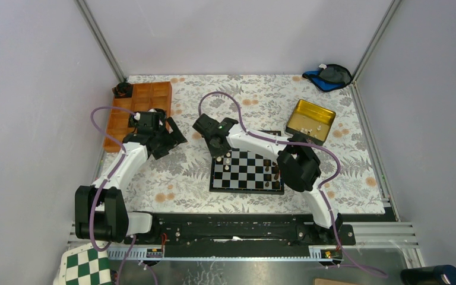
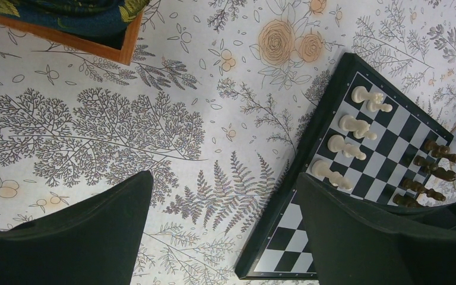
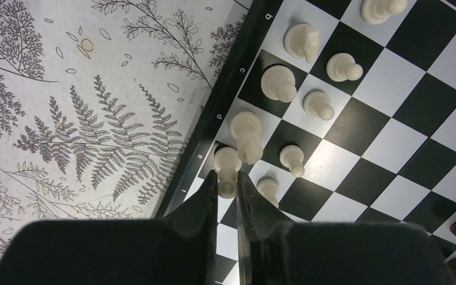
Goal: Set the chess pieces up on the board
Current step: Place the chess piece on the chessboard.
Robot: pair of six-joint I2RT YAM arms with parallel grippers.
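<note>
Green-checked mat (image 1: 86, 267): lowest left corner of the overhead view, nearer than the arm bases, well apart from the board (image 1: 246, 189).

Orange tray (image 1: 142, 102): on the tablecloth (image 1: 184, 178), well to the left of the board and farther back.

Left gripper (image 2: 224, 178): hangs over bare tablecloth just left of the board. Jaws are spread wide with nothing between them. In the wrist view its dark fingers (image 2: 83, 237) fill the bottom corners, and the board's left frame runs up between them.

Right gripper (image 3: 227, 181): over the board's left side, tips pointing down at the row next to the frame. Jaws are drawn narrow and pinch the upper part of one white piece (image 3: 227, 161). Its base is over an edge square. I cannot tell whether the base rests on the square or is lifted off it.

Other chess pieces (image 3: 276, 83): four more in that same edge row, then five smaller ones in the next row inward, all on the board's left side.

Dark pieces (image 2: 433, 169): lined up along the board's right side, opposite the white ones.

Gold tin (image 1: 310, 120): right of the board and farther back, lid off. It holds a few small pale things, too small to identify.

Blue bundle (image 1: 331, 76): far right corner, well apart from the board.
</note>
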